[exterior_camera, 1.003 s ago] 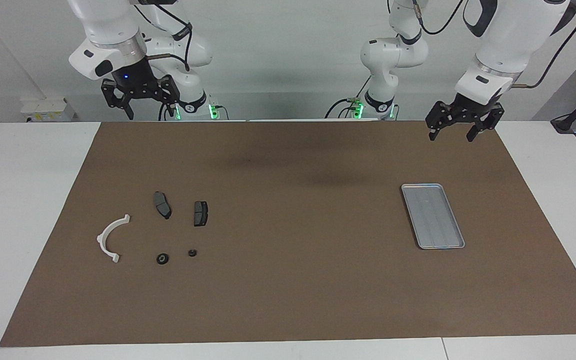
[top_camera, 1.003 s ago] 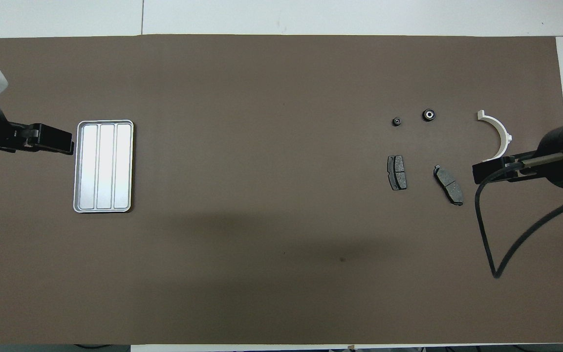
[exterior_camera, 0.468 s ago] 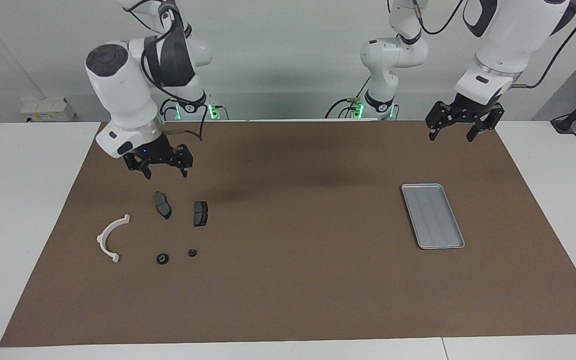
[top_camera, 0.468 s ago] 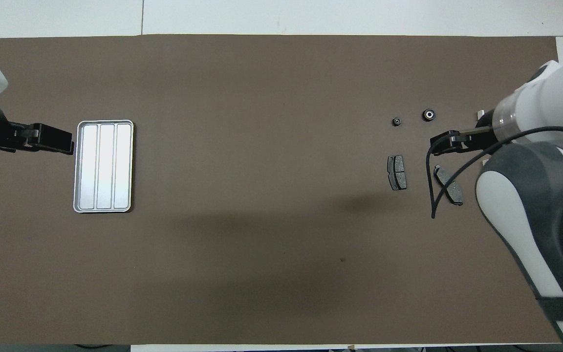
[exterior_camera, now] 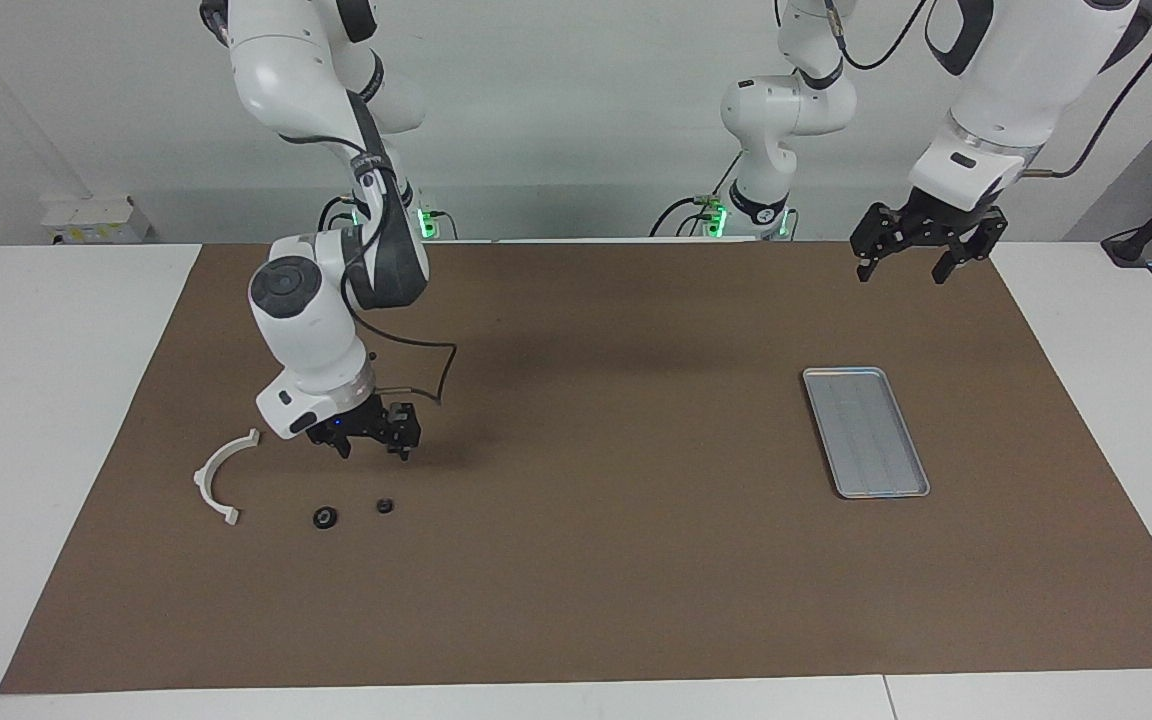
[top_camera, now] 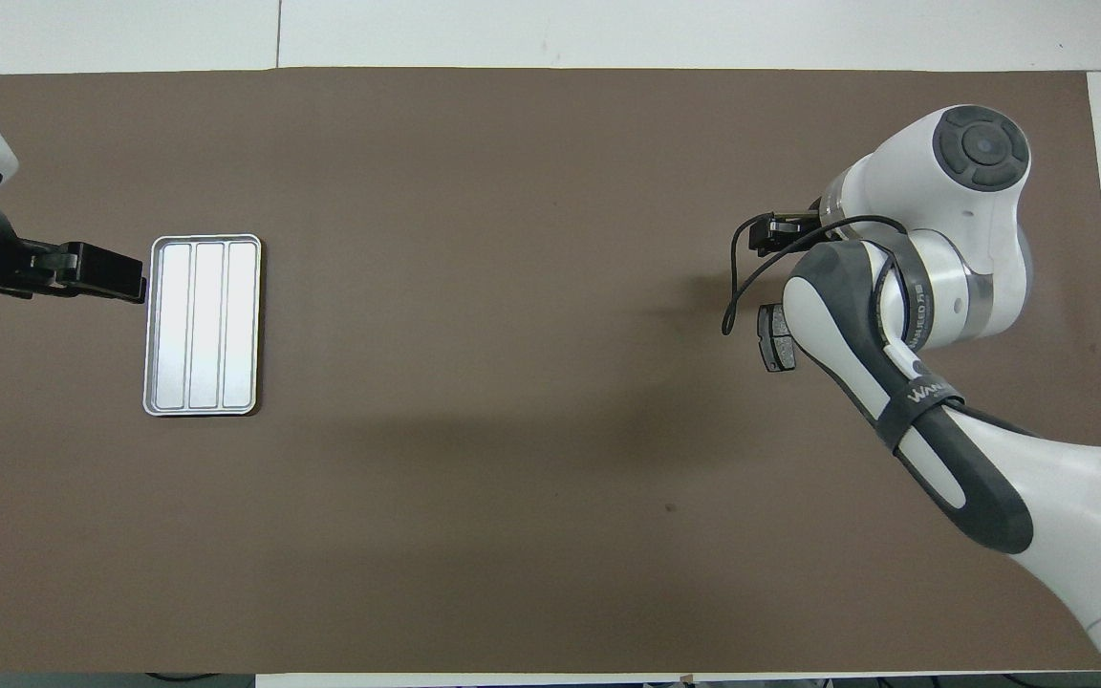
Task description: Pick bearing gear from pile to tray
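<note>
The right gripper (exterior_camera: 373, 447) hangs low over the pile at the right arm's end of the brown mat (exterior_camera: 596, 560), its fingers parted around nothing, and the two small black round pieces (exterior_camera: 325, 517) (exterior_camera: 385, 506) lie on the mat just farther from the robots than its fingertips, apart from them. A white curved bracket (exterior_camera: 219, 479) lies beside those pieces toward the table's edge, and in the overhead view one dark grey brake pad (top_camera: 772, 338) shows partly from under the arm. The left gripper (exterior_camera: 917, 263) waits spread wide and empty in the air at the left arm's end, with the silver tray (exterior_camera: 865, 431) lying bare on the mat below, well apart from the pile.
</note>
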`<move>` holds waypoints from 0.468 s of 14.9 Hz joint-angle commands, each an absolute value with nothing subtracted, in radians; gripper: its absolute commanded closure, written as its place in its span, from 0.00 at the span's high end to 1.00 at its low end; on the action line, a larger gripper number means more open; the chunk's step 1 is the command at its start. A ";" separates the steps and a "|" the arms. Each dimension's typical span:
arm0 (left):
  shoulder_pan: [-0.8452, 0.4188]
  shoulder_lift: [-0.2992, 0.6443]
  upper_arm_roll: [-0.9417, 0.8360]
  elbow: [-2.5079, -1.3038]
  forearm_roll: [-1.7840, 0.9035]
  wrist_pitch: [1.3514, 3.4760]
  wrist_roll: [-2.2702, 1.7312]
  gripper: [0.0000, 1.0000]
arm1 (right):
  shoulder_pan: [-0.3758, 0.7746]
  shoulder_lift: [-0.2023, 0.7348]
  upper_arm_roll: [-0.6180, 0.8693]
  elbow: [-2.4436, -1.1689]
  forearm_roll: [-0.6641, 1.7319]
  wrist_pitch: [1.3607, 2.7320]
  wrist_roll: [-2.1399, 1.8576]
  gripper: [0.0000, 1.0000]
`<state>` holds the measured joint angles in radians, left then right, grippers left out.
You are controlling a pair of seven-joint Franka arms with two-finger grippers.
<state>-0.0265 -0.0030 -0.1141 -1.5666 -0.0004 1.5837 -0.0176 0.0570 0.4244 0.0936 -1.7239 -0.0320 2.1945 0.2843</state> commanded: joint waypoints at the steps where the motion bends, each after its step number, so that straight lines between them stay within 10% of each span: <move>1: -0.031 -0.015 -0.112 -1.585 -0.005 1.598 -0.015 1.00 | 0.057 0.555 0.094 -1.576 -0.090 2.161 0.377 0.92; 7: -0.026 -0.021 -0.112 -1.595 -0.005 1.582 -0.023 1.00 | 0.057 0.644 0.097 -1.525 -0.138 2.171 0.448 0.88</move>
